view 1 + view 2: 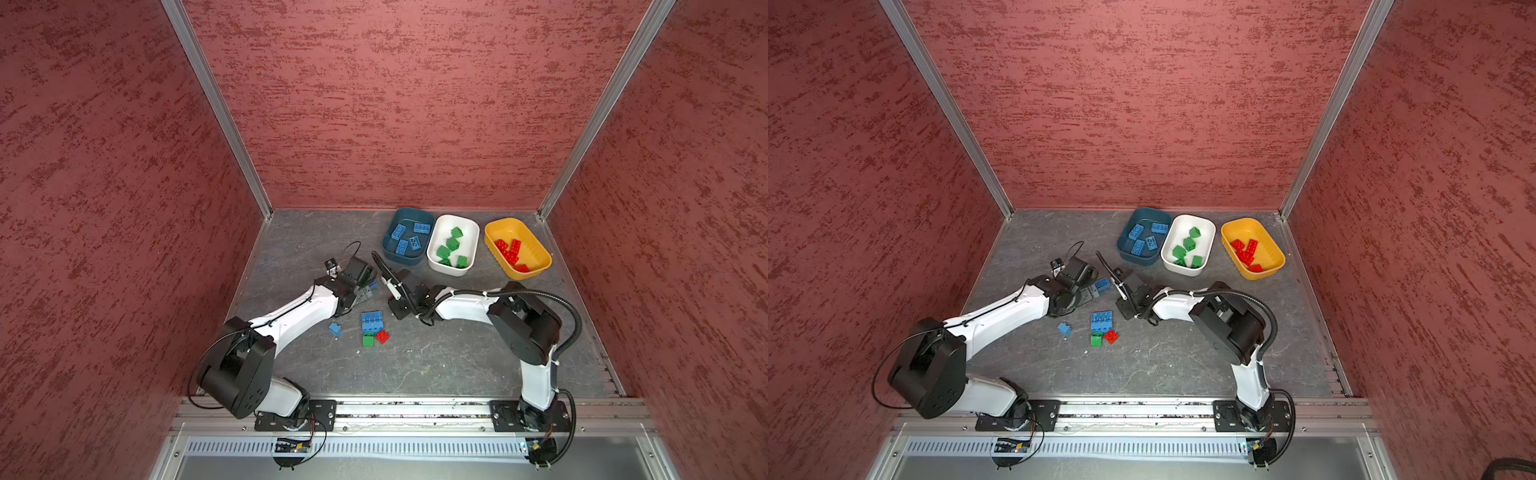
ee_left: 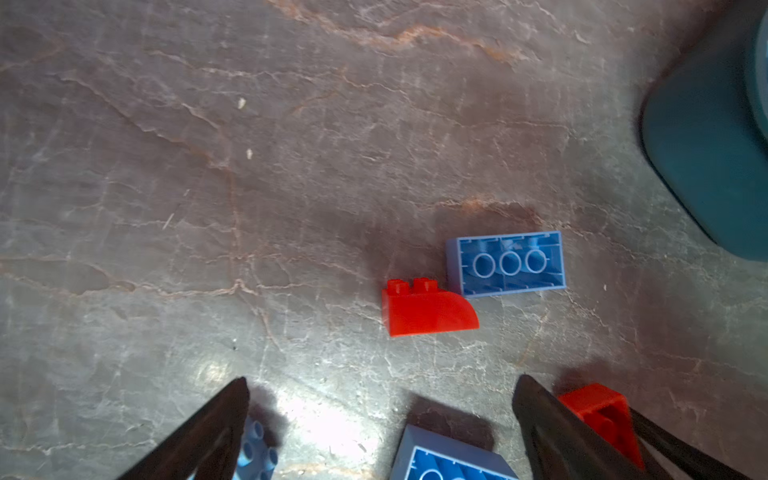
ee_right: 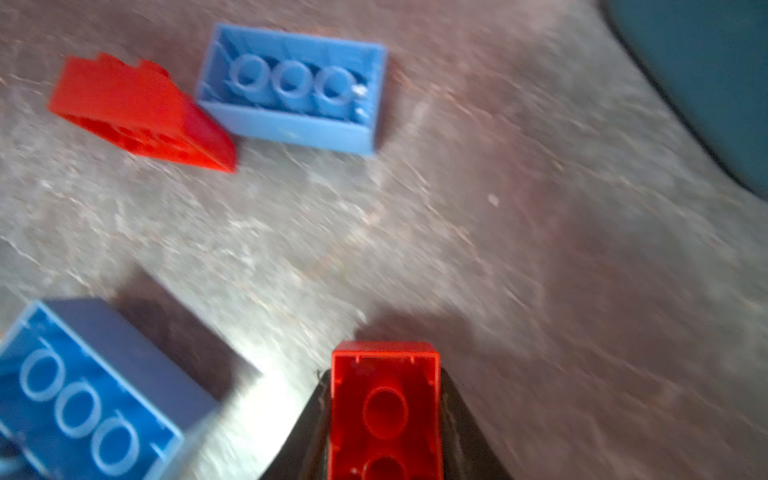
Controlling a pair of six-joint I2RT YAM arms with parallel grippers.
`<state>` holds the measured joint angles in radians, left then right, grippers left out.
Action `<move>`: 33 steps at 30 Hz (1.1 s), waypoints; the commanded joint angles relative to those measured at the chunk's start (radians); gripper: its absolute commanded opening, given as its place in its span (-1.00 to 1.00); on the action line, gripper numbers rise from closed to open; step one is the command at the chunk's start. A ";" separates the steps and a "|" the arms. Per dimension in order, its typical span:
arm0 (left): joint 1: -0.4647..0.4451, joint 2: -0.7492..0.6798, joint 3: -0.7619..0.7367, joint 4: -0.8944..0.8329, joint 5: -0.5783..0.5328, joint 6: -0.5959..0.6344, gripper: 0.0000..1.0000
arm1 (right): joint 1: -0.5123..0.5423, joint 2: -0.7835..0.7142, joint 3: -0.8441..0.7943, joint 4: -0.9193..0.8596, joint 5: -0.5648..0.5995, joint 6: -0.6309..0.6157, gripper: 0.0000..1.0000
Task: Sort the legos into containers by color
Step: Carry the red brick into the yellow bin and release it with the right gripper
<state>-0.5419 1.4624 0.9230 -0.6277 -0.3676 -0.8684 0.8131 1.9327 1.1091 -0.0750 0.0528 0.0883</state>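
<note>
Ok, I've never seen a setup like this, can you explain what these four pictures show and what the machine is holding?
This is a robot: a left arm and a right arm bolted to a rail, each ending in a two-fingered gripper. Two pictures look down on the whole gray table from overhead; the two close-ups come from cameras on the wrists. At the back stand three tubs: the blue tub holds blue bricks, the white tub green ones, the yellow tub red ones. Loose bricks lie between the arms, among them a blue block, a green brick and a curved red brick. The left gripper is open. The right gripper is shut on a red brick.
</note>
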 commanded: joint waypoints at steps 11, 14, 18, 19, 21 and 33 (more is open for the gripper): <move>-0.153 0.109 0.120 0.265 0.137 0.254 0.99 | -0.219 -0.325 -0.293 0.237 -0.081 0.112 -0.59; -0.185 0.127 0.154 0.297 0.172 0.337 0.99 | -0.299 -0.413 -0.353 0.260 -0.108 0.125 -0.61; -0.214 0.134 0.180 0.332 0.207 0.408 0.99 | -0.458 -0.522 -0.402 0.274 -0.213 0.181 -0.61; -0.217 0.131 0.180 0.344 0.216 0.415 0.99 | -0.495 -0.540 -0.409 0.279 -0.238 0.194 -0.61; -0.217 0.122 0.167 0.379 0.240 0.421 0.99 | -0.589 -0.572 -0.416 0.281 -0.281 0.213 -0.61; -0.210 0.062 0.084 0.484 0.270 0.439 0.99 | -1.016 -0.369 -0.200 0.134 -0.483 0.102 -0.59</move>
<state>-0.7559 1.5578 1.0294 -0.1967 -0.1116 -0.4541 -0.1551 1.5143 0.8425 0.1169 -0.3538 0.2432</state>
